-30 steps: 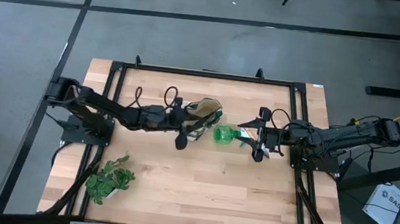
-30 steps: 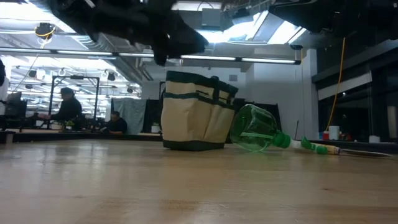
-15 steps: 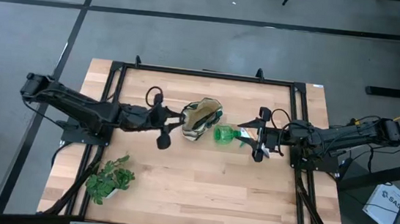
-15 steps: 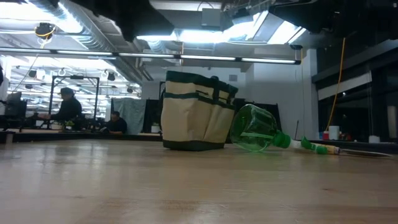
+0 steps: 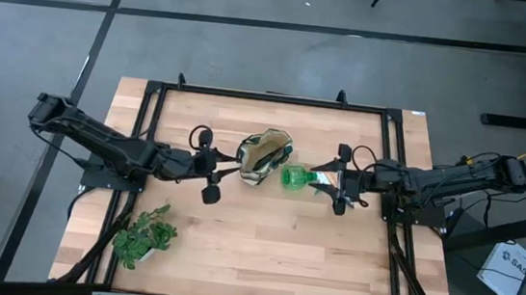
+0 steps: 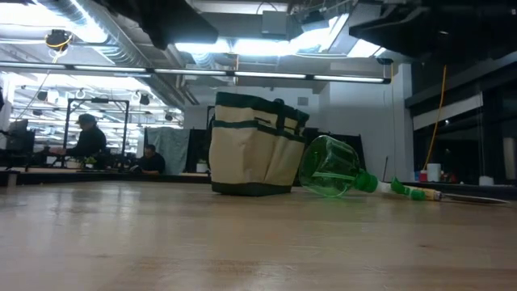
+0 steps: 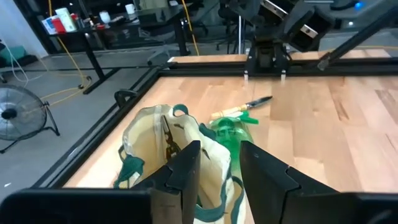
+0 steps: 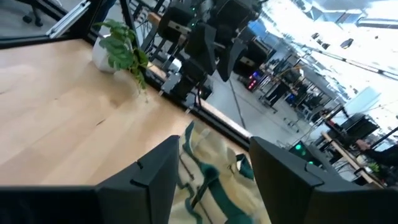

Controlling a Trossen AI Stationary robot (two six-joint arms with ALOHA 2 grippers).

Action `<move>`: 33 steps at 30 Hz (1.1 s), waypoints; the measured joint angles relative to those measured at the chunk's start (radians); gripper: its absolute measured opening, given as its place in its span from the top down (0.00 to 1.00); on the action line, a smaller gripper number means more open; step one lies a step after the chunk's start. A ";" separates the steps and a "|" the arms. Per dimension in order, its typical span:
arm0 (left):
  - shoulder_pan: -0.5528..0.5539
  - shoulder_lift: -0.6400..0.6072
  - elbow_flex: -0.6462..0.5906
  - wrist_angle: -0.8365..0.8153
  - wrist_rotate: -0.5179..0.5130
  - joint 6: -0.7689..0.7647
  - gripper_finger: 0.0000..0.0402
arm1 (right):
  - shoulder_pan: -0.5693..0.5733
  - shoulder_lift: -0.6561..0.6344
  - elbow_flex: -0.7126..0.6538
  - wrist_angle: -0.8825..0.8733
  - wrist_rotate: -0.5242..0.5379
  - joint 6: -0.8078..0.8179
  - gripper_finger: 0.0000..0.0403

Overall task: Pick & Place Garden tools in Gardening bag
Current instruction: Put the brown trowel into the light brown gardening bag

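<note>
The white-and-green gardening bag (image 5: pixel 264 155) stands upright on its base at the table's middle, mouth open; it also shows in the low view (image 6: pixel 254 145). Dark shears handles (image 7: pixel 169 140) stick up inside it. The green spray bottle (image 5: pixel 297 177) lies on its side just right of the bag, head toward the right edge (image 6: pixel 333 167). My left gripper (image 5: pixel 213 165) is open and empty, left of the bag and above the table (image 7: pixel 221 155). My right gripper (image 5: pixel 335 180) is open and empty, raised over the bottle's pale head (image 7: pixel 233 113), facing the bag (image 8: pixel 217 168).
A leafy potted plant stands at the near left corner of the table. A black metal frame (image 5: pixel 268 98) runs along the table's edges. Bare wood lies on the near side of the bag and bottle. People sit in the room behind (image 6: pixel 85 137).
My left gripper has drawn back from over the bag toward the table's left edge and has moved up and left in the low view. My right gripper has edged a little toward the bottle. The bag and the bottle have kept still.
</note>
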 joint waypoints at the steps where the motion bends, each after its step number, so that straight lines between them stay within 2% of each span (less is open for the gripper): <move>1: 0.000 0.003 0.000 0.000 -0.001 0.000 0.74 | 0.000 0.000 0.000 -0.006 0.000 0.000 0.51; 4: 0.001 0.007 -0.030 0.043 -0.018 0.001 0.74 | 0.000 0.000 0.000 -0.038 0.000 0.000 0.51; 9: 0.003 -0.005 -0.178 0.288 -0.016 0.008 0.75 | 0.000 0.000 0.000 -0.107 0.000 0.009 0.51; 16: 0.003 -0.021 -0.317 0.524 0.043 -0.002 0.75 | 0.004 0.000 0.000 -0.148 0.000 0.163 0.51; 19: 0.003 -0.021 -0.324 0.536 0.095 -0.028 0.75 | 0.002 0.000 0.000 -0.181 0.034 0.192 0.51; 21: 0.003 -0.021 -0.324 0.534 0.122 -0.052 0.75 | 0.002 0.000 0.000 -0.209 0.102 0.235 0.51; 25: 0.002 -0.021 -0.324 0.534 0.148 -0.054 0.75 | 0.002 0.000 0.017 -0.290 0.285 0.430 0.51; 27: 0.003 -0.021 -0.324 0.534 0.147 -0.054 0.75 | 0.001 0.000 0.042 -0.371 0.338 0.493 0.51; 33: 0.003 -0.021 -0.324 0.534 0.146 -0.056 0.75 | 0.001 0.002 0.103 -0.598 0.348 0.673 0.51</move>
